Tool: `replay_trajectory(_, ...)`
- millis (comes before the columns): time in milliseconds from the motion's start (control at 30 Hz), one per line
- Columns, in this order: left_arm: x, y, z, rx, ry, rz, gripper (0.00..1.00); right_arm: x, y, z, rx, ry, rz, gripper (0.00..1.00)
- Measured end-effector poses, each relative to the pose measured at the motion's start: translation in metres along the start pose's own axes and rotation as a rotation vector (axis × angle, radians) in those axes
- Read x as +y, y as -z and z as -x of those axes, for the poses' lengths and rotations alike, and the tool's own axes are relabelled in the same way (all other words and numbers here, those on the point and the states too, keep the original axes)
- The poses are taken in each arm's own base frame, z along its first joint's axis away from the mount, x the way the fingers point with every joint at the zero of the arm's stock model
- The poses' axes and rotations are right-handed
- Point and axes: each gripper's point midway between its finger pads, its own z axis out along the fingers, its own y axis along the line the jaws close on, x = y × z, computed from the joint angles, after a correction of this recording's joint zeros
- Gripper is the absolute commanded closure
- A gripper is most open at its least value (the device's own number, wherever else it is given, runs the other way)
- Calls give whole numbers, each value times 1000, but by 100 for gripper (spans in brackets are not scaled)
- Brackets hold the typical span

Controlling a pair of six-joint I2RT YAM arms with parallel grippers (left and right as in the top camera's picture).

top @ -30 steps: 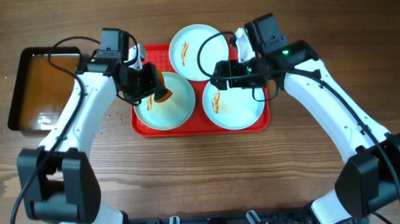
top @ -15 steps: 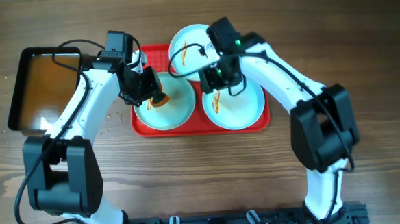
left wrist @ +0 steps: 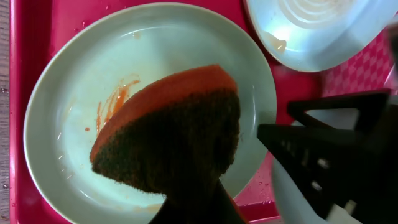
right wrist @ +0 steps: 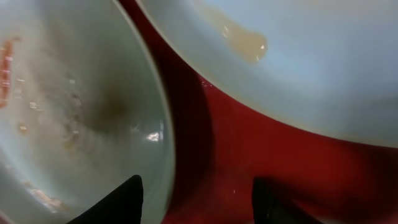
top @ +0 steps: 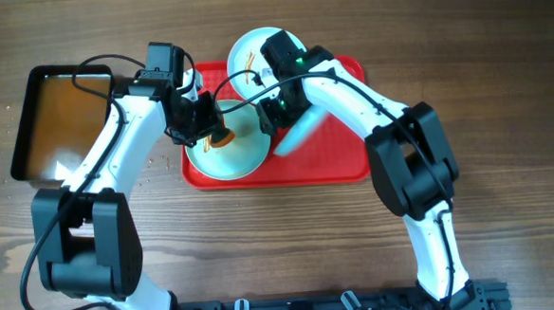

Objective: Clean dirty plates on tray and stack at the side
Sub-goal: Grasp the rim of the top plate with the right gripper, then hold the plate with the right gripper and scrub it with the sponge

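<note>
The tray (top: 339, 166) is seen to be glossy red plastic, and a fine embossed diamond texture is noted on its floor in the left wrist view. The plates (left wrist: 81, 81) are finished in a smooth, glazed pale mint, wet with highlights. The sponge (left wrist: 171, 134) is rough, with an orange foam layer; the table (top: 498, 29) is matt grained wood.
</note>
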Motion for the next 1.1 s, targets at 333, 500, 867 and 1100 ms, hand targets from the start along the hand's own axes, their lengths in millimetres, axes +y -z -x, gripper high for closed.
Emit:
replay_trajectory(333,0,0,0,1,1,1,96,1,-3,1,7,14,7,47)
replay_trajectory(500,0,0,0,1,1,1,96,4,2,7,-7,21,9,55)
replay_trajectory(867,-3,-17,-7,39,-17,11,96,9,-10,3,-8,24,-18,88)
replay_trajectory(1100,-10,-44,-9,55,-52,12,82,6,-12,-1,3,13,-27,95)
